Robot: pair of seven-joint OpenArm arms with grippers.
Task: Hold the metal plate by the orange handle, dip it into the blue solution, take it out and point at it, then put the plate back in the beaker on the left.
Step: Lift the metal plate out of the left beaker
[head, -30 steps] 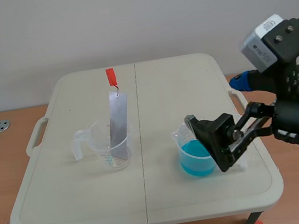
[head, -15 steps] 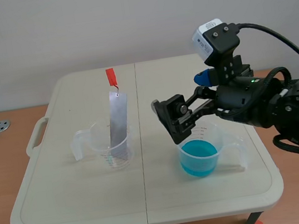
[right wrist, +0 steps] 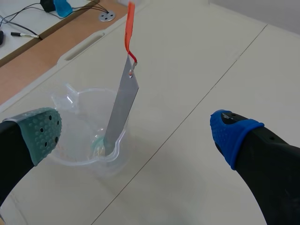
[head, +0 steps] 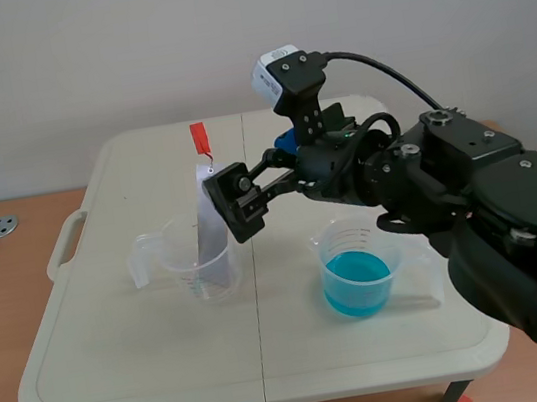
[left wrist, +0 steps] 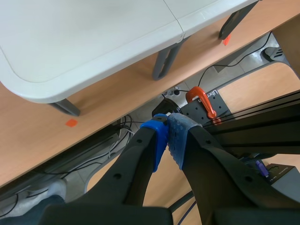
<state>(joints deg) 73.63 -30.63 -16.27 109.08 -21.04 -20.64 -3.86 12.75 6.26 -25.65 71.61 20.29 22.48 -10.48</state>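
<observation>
Orange handle [right wrist: 129,28] uppermost, the metal plate [right wrist: 123,105] leans in the clear beaker [head: 176,260] on the left of the surface [head: 131,363], so I have my right pincer [head: 238,202] wide open just beside it for the grab, left pincer [left wrist: 168,138] closed, parked off the surface.

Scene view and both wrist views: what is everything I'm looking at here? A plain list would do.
table: one, off-white, under both beakers
clear beaker: one, see-through, on the table's left half
metal plate: one, silver, leaning in the clear beaker
orange handle: one, orange-red, at the plate's upper end
blue-solution beaker: one, clear with blue liquid, on the table's right half
metal disc: one, grey, off the table to the left
orange clamp: one, orange, below the table's edge
right gripper: one, black, open, raised, facing the plate
left gripper: one, black, shut, raised beside the table
</observation>
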